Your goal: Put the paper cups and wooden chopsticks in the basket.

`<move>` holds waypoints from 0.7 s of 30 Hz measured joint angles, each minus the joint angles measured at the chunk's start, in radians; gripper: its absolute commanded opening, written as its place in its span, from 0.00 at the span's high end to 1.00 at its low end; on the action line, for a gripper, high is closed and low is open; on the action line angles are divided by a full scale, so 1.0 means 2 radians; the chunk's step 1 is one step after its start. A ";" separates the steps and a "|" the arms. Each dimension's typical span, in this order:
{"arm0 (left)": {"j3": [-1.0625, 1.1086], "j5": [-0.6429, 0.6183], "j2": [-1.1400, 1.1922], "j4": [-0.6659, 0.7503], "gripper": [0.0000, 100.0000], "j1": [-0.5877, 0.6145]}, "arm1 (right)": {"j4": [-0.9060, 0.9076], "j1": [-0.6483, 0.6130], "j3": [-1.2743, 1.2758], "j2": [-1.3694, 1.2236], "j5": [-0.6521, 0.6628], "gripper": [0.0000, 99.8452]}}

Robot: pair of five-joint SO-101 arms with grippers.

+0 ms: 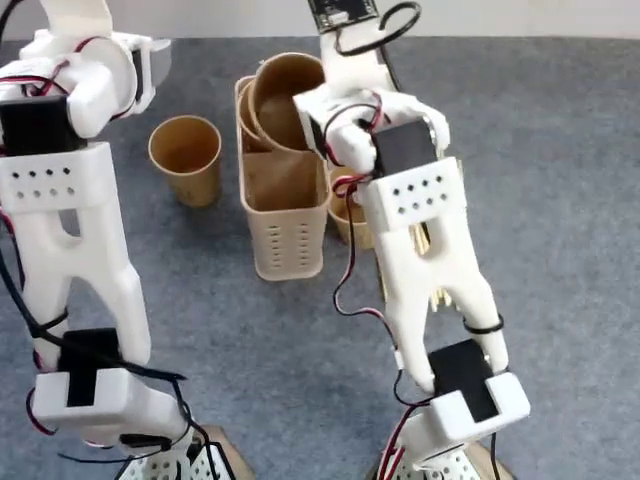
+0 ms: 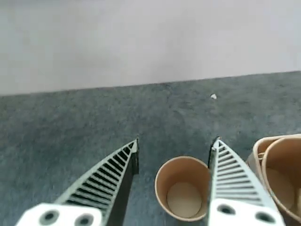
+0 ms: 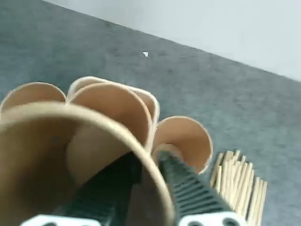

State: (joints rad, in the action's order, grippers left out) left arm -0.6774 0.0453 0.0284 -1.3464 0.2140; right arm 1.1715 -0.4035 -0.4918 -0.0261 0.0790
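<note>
My right gripper [image 3: 150, 160] is shut on the rim of a brown paper cup [image 1: 285, 100], held tilted over the far end of the beige slotted basket [image 1: 285, 240]. Another cup [image 3: 113, 106] sits inside the basket. A third cup [image 1: 345, 215] stands against the basket's right side, under the right arm. Wooden chopsticks [image 3: 237, 181] lie in a bundle on the carpet beside that cup. A fourth cup [image 1: 185, 155] stands upright left of the basket. My left gripper [image 2: 176, 143] hangs open above and beyond this cup [image 2: 183, 195], holding nothing.
Grey carpet [image 1: 560, 150] covers the table, with a pale wall [image 2: 150, 37] at the far edge. A small white scrap [image 2: 213, 97] lies on the carpet near the wall. Both arm bases stand at the near edge.
</note>
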 measured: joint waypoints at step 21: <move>0.006 0.000 0.000 0.000 0.74 0.000 | -0.060 0.000 -0.059 -0.051 0.000 0.88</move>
State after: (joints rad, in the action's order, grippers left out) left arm -0.6651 0.0453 0.0284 -1.3464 0.2140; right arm 1.0518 -0.4035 -0.6099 -0.1274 0.0790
